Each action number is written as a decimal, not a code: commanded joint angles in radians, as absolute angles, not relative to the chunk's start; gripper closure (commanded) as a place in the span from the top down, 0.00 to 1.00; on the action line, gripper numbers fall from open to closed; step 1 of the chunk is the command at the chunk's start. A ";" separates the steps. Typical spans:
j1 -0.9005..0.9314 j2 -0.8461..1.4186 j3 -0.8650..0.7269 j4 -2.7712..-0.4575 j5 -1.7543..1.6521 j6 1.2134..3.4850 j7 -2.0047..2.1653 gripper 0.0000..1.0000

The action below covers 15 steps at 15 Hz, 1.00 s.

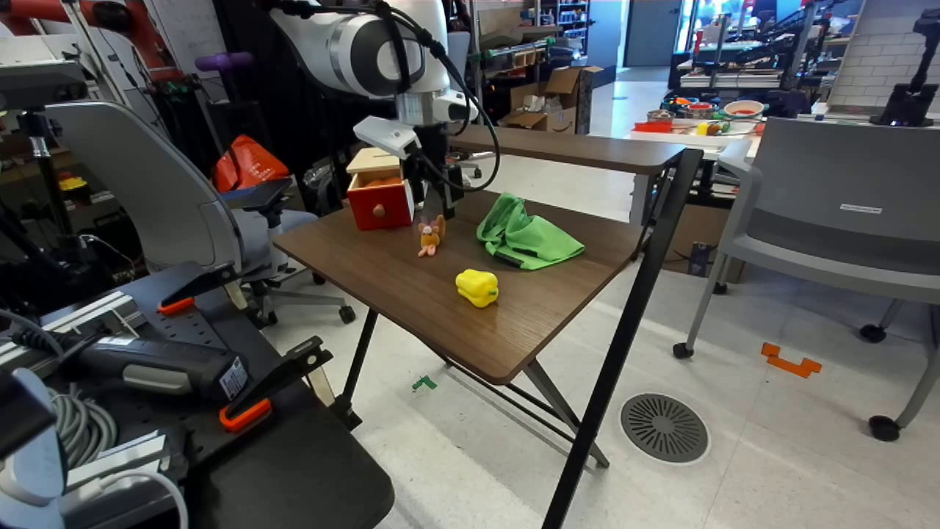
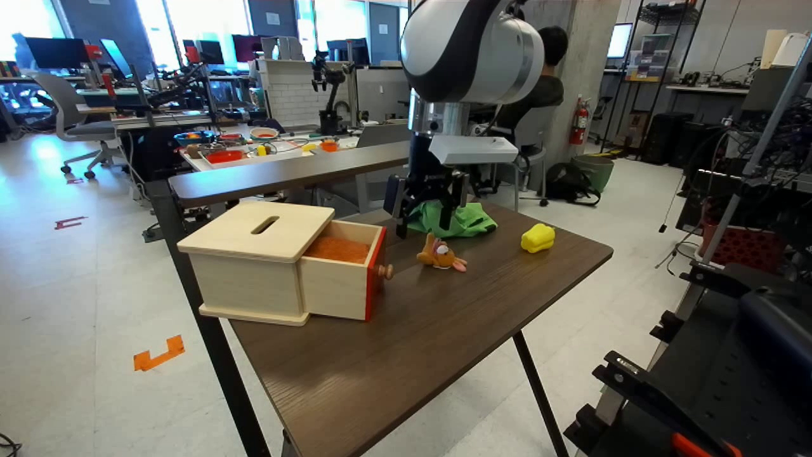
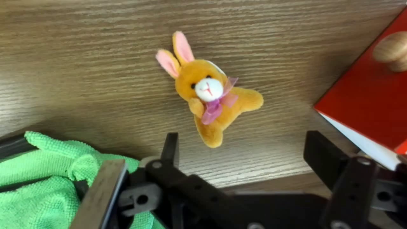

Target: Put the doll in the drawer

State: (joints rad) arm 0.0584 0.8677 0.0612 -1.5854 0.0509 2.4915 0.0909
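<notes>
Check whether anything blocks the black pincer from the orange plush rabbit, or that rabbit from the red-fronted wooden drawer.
Nothing visible stands between the pincer and the rabbit. Toward the open drawer, only its own upright red front intervenes, so probably lift over it.

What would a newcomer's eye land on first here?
Likely the orange bunny doll, lying face up on the brown table, with the open claw hanging over the table nearby. Next, the drawer, bright red in front and partly pulled out of the pale wooden box. After that, the crumpled green cloth and the yellow pepper, lying apart on the same table.
</notes>
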 commanded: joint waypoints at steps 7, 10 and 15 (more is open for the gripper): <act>0.065 0.901 0.028 -1.583 0.041 2.466 0.087 0.58; 0.067 0.929 0.021 -1.566 0.037 2.460 0.088 0.34; 0.070 0.911 0.020 -1.580 0.035 2.465 0.086 0.02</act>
State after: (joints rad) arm 0.0620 0.9145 0.0305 -1.5896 0.0463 2.4906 0.0900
